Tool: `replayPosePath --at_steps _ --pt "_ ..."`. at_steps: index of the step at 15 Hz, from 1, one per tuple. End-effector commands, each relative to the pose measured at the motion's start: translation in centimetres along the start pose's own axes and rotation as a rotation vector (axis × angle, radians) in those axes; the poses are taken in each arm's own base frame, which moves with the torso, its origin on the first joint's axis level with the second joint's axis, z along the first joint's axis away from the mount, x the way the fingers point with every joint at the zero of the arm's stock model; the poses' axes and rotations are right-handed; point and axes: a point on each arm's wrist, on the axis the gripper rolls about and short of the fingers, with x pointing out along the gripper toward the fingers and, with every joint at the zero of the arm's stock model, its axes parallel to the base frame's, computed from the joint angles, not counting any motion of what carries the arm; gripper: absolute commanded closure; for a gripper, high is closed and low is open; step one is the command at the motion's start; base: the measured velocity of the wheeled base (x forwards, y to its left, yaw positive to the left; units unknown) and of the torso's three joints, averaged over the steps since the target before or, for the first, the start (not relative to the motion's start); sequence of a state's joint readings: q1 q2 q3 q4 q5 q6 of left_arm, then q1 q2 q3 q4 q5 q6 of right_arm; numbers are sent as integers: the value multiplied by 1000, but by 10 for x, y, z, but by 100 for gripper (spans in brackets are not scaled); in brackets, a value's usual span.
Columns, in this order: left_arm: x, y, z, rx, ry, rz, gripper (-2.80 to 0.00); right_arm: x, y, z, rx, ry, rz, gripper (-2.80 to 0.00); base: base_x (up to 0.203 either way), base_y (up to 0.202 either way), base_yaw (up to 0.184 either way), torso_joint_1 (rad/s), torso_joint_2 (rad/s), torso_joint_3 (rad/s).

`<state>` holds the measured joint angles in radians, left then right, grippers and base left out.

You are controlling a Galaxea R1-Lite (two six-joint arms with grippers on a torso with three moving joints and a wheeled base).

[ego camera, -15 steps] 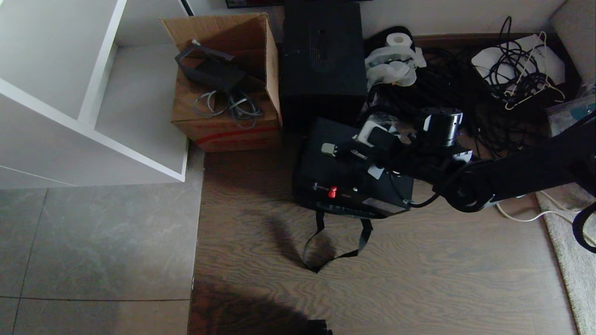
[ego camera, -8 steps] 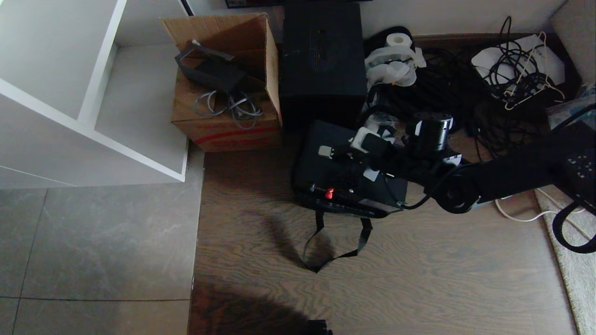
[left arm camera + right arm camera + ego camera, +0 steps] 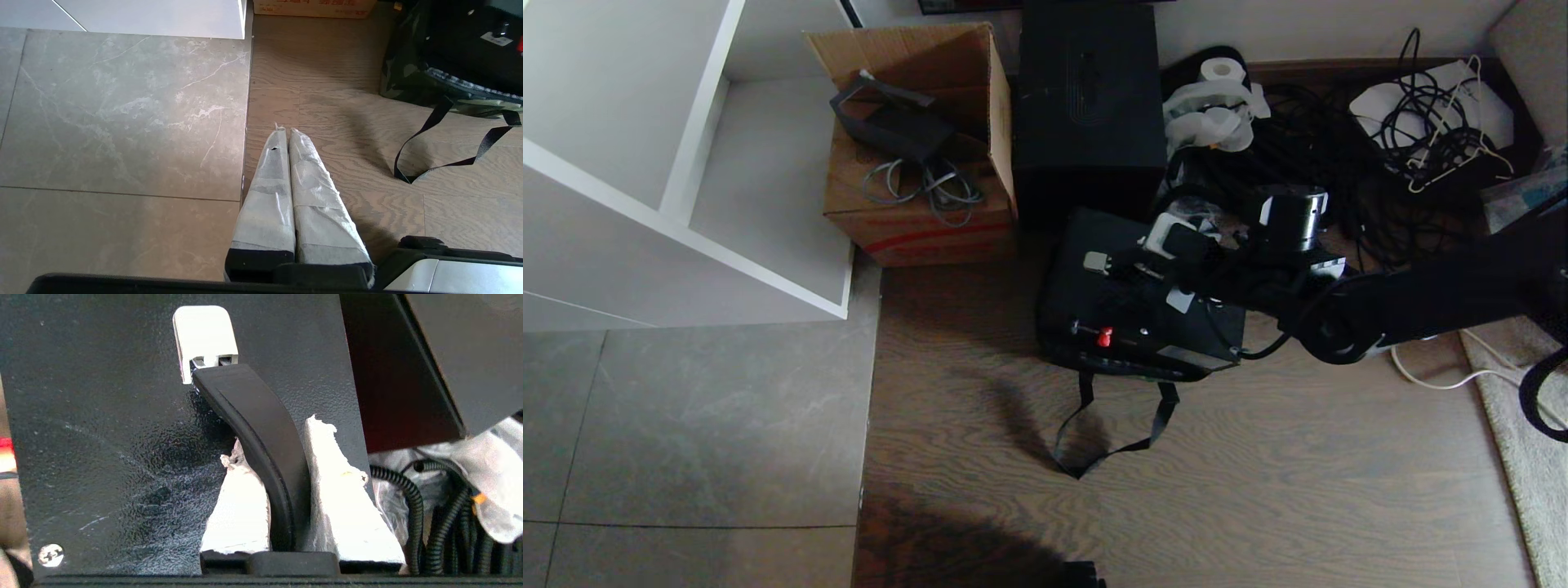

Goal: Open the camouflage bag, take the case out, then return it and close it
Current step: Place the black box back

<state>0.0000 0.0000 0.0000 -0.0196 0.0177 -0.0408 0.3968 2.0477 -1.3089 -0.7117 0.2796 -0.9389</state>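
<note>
Since half a second ago the right arm and the case (image 3: 1131, 306) it holds have shifted slightly away from the robot and toward the cable pile, back near where they were a second ago; nothing else on the floor has changed place. Largest item near the case is the tall black box (image 3: 1089, 106), standing just beyond its far end, with the cardboard box (image 3: 919, 155) beside that, further to the robot's left. The camouflage bag (image 3: 402, 79) lies under and around the case, its fabric wall visible along the case's near edge and its black strap loop (image 3: 1115, 425) trailing on the wooden floor toward the robot. The case sits flat in the bag's opening, lid face up, long axis running roughly left to right across the robot's front, the edge carrying the red latch (image 3: 1104, 336) facing the robot. The right gripper (image 3: 286, 498) is over the case's top, clamped on the black strap handle (image 3: 255, 428), one padded finger either side of it, near the handle's silver-white end (image 3: 205, 337). The left gripper (image 3: 286, 134) hangs well clear of the case above the floor seam, fingers pressed together, holding nothing.
</note>
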Motion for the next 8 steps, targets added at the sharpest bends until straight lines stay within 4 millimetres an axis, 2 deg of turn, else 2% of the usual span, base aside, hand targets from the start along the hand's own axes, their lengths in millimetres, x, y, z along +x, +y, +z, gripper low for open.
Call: replayPosePath --at_steps 1,8 --pt "1 0 -3 0 7 1 0 -10 -12 12 -16 -26 -16 0 0 0 0 0 0 0" --pt "1 0 -2 -1 6 1 0 -14 -24 14 -20 -35 0 0 0 0 0 0 0 0"
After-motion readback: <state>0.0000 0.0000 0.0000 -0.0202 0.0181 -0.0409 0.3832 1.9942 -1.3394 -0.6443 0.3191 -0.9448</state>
